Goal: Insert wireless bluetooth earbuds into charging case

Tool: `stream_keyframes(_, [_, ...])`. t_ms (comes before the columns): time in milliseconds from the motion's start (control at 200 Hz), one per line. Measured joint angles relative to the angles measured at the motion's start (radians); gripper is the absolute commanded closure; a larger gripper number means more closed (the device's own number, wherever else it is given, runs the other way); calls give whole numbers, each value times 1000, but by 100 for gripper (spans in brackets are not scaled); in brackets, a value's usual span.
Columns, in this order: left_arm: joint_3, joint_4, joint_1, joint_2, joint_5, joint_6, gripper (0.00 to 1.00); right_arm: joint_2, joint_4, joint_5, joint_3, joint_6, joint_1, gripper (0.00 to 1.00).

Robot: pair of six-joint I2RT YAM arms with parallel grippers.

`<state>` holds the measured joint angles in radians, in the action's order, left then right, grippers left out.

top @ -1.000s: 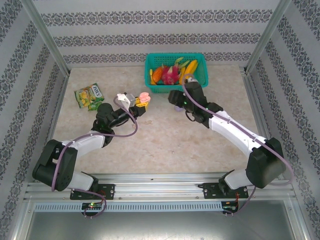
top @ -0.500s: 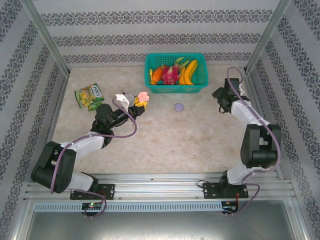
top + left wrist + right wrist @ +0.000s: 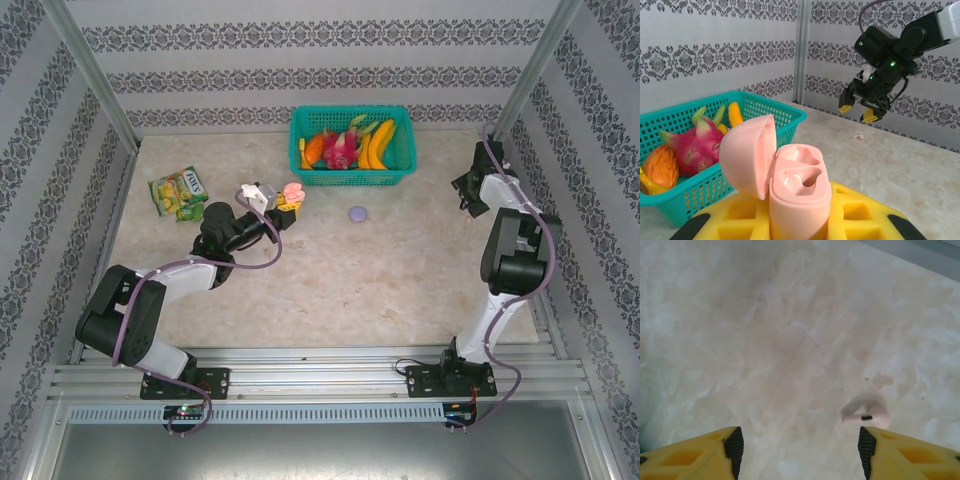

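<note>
My left gripper (image 3: 288, 203) is shut on a pink charging case (image 3: 291, 193) and holds it upright above the table. Seen from the left wrist, the case (image 3: 800, 195) has its lid (image 3: 746, 155) swung open to the left, and both wells look hollow. A small pale pink earbud (image 3: 866, 413) lies on the table by the far right corner. My right gripper (image 3: 797, 447) hovers open over it, the bud just ahead of the right pad (image 3: 866, 442). In the left wrist view the earbud (image 3: 858, 135) sits below the right gripper (image 3: 856, 111).
A round purple case (image 3: 358, 213) lies shut on the table's middle. A teal basket (image 3: 350, 177) of toy fruit stands at the back. A green snack packet (image 3: 179, 192) lies at the left. The frame post and wall stand close behind the right gripper.
The right arm swung from beside the purple case across to the far right corner. The left gripper shifted slightly right, still holding the pink case.
</note>
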<state>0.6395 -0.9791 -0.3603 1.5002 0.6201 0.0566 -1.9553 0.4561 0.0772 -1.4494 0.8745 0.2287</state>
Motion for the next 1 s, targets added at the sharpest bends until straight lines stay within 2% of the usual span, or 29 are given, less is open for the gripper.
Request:
stream_keyframes(400, [11,-32,0,42,0,5,100,-118,180,16,-214,-89,47,44])
stream_keyframes(630, [48,-46,0,51,0,8,100,-131,289,37,-264,-112,37,42])
stream_keyframes(804, [64,-82,0,79,2,27,100,-97,303,45,-193,-76,-5,40])
stream_keyframes(999, [72,-85,-1,100,9,41,100,23,286,45,-69,-4,-140,39])
